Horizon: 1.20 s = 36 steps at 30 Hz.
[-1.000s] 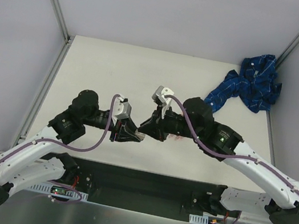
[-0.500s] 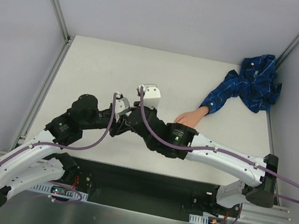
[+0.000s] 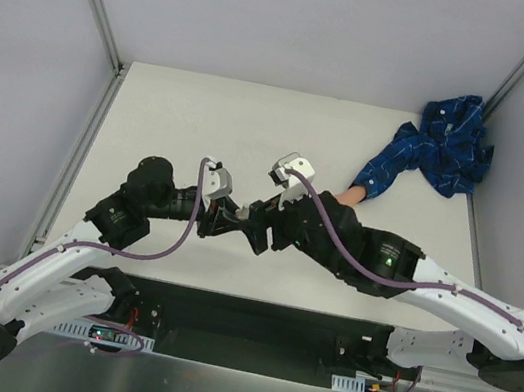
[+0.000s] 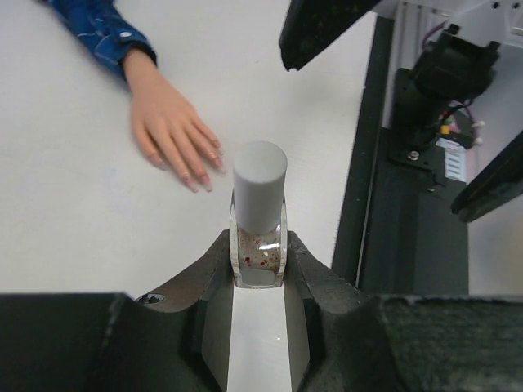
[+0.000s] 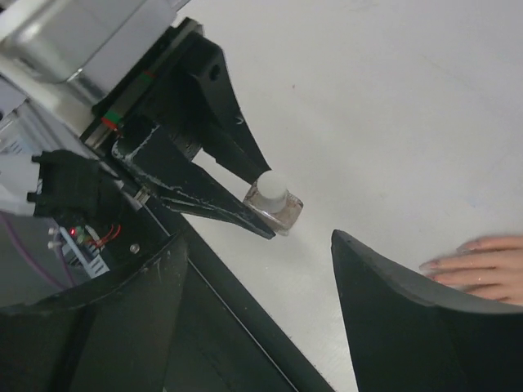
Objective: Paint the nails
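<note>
The left end effector (image 4: 258,245) clamps a small clear white-capped polish bottle (image 4: 260,204). The right end effector (image 5: 260,238), open, faces its cap. The glossy pinkish nails (image 4: 204,175) of the flesh-coloured mannequin hand (image 4: 167,122) lie on the white table (image 4: 65,229), right of the bottle.

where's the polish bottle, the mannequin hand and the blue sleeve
polish bottle (image 4: 260,186): left wrist view, on its pale cap
mannequin hand (image 4: 161,113): left wrist view, on the back of the hand
blue sleeve (image 3: 441,146): top external view, on the bunched cloth at the far right corner
</note>
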### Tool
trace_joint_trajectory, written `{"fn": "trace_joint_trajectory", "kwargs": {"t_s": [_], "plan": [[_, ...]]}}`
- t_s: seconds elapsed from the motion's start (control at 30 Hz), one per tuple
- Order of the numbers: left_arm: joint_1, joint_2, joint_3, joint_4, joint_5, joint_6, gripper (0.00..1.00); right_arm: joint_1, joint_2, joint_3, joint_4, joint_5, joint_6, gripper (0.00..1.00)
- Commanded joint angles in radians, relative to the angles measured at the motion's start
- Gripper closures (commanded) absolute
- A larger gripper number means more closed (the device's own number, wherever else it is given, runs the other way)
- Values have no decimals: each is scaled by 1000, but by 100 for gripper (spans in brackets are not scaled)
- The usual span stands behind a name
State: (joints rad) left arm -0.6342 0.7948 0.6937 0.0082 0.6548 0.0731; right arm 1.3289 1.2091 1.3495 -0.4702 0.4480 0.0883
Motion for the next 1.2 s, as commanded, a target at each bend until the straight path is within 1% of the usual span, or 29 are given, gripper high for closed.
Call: {"fn": "trace_joint_trajectory", "kwargs": {"t_s": [0.0, 0.03, 0.1, 0.2, 0.23, 0.27, 0.3, 0.37, 0.4, 0.43, 0.57, 0.6, 0.67, 0.7, 0.77, 0.87, 0.9, 0.97, 1.0, 1.03, 1.07, 1.1, 1.13, 1.17], "plan": [[-1, 21, 43, 91, 244, -39, 100, -59, -55, -30, 60, -359, -235, 27], [-1, 35, 49, 93, 270, -45, 100, -69, -60, -35, 67, -423, -254, 27], [-1, 50, 55, 99, 343, -59, 100, -79, -63, -46, 82, -453, -285, 29], [-1, 69, 56, 102, 371, -67, 100, -111, -62, -49, 97, -514, -292, 35], [-2, 70, 56, 104, 378, -67, 100, -125, -59, -49, 99, -540, -292, 40], [-2, 70, 58, 104, 378, -67, 100, -131, -59, -55, 104, -552, -294, 42], [-2, 69, 56, 104, 382, -68, 100, -138, -57, -62, 114, -566, -294, 47], [-2, 63, 50, 111, 387, -67, 100, -155, -56, -69, 126, -598, -289, 51], [-2, 60, 50, 114, 384, -67, 100, -160, -49, -70, 130, -611, -286, 59], [-2, 58, 47, 116, 384, -65, 100, -169, -46, -72, 133, -635, -286, 64], [-2, 58, 49, 119, 397, -68, 100, -183, -28, -78, 142, -667, -285, 65], [-2, 57, 49, 121, 398, -67, 100, -186, -20, -78, 143, -675, -280, 68], [-2, 50, 46, 122, 391, -64, 100, -189, -13, -75, 145, -690, -280, 76], [-2, 47, 46, 122, 388, -65, 100, -191, -5, -76, 145, -696, -285, 81], [-2, 40, 46, 122, 379, -62, 100, -191, -2, -81, 143, -697, -286, 86], [-2, 14, 36, 122, 307, -53, 100, -189, -2, -99, 145, -692, -274, 94], [-2, -5, 29, 122, 233, -47, 100, -189, -8, -107, 156, -680, -265, 99], [-1, -26, 18, 121, 143, -36, 100, -178, -17, -148, 194, -590, -213, 99], [-1, -51, 6, 121, 38, -30, 100, -154, -26, -162, 208, -538, -190, 99], [-1, -64, 0, 119, -10, -18, 100, -120, -28, -173, 222, -318, -161, 99], [-1, -74, -6, 118, -67, -13, 100, -75, -26, -177, 217, -141, -100, 99], [-1, -88, -11, 113, -110, -7, 100, 32, -5, -161, 191, 61, -22, 99], [-1, -92, -11, 104, -174, 1, 100, 74, 16, -139, 144, 406, 64, 99], [-1, -95, -11, 101, -194, 2, 100, 107, 79, -109, 39, 514, 226, 99]]}}
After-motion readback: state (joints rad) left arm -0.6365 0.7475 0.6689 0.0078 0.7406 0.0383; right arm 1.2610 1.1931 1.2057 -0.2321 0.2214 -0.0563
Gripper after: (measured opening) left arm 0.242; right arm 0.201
